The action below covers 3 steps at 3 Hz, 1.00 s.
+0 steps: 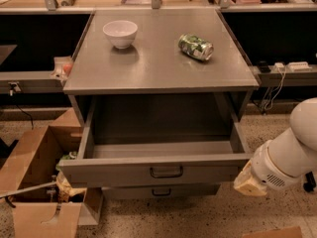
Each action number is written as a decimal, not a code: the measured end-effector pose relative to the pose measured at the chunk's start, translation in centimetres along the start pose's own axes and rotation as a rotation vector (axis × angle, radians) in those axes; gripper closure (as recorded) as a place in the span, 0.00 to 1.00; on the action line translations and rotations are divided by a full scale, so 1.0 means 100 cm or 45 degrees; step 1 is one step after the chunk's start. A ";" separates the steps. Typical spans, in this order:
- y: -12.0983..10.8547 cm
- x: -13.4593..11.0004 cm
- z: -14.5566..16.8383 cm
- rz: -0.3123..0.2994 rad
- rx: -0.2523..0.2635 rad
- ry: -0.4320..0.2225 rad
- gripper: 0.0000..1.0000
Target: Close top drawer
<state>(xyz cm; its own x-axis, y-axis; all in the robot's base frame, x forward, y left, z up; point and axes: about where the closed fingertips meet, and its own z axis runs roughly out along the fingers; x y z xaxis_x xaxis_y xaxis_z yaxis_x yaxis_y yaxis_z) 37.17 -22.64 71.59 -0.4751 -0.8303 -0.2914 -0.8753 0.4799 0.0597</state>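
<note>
You see the top drawer (124, 171) pulled far out of the grey cabinet (148, 68). Its flat front faces you, with the small dark loop handle (166, 172) at its centre. Below it, the front of a lower drawer (161, 191) sits further back under the cabinet.

The gripper (249, 182) is low on the right side, just beside the right end of the drawer front, at the end of the white arm (292, 148). Only its tan tip shows, so you cannot tell whether it is open or closed, nor whether it touches the drawer.

On the cabinet top a white bowl (120, 33) stands upright at the back left. A green can (195, 46) lies on its side to the right, well apart from the bowl. On the floor to the left stands an open cardboard box (29, 157).
</note>
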 end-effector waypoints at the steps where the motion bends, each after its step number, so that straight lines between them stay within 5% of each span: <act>1: -0.024 0.005 0.020 0.035 0.024 -0.022 1.00; 3: -0.018 0.000 0.022 0.013 0.022 -0.008 1.00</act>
<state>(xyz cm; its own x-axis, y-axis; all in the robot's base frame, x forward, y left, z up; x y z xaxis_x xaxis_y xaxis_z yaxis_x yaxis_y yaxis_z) 38.90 -22.86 69.38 -0.4833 -0.8236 -0.2969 -0.8687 0.4932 0.0460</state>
